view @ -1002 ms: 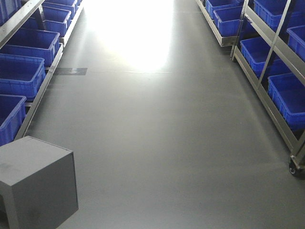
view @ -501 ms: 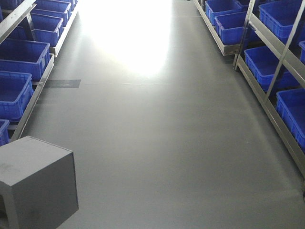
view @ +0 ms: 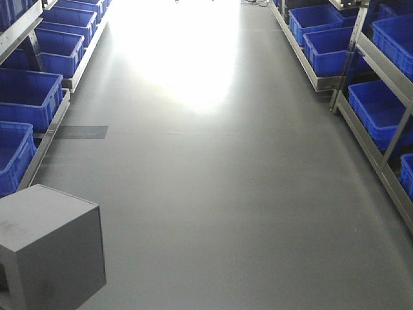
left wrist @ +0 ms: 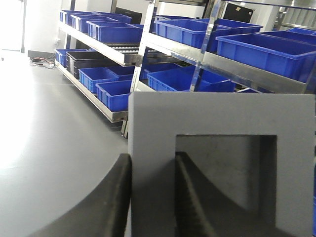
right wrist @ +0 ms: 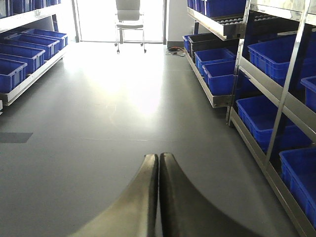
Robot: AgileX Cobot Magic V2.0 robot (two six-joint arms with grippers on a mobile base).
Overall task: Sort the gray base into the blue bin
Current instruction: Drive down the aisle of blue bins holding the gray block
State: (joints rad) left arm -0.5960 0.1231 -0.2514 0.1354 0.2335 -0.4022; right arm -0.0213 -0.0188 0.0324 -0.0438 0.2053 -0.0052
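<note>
Gray base [view: 51, 245] sits low left in your front view. Your left gripper [left wrist: 153, 163] is clamped on its wall: one finger outside, other inside square recess. Your right gripper [right wrist: 158, 158] has fingers pressed together, holding nothing, pointing down aisle over gray floor [view: 232, 206]. Blue bins [view: 29, 97] line racks [right wrist: 291, 106] both sides, well apart from base.
</note>
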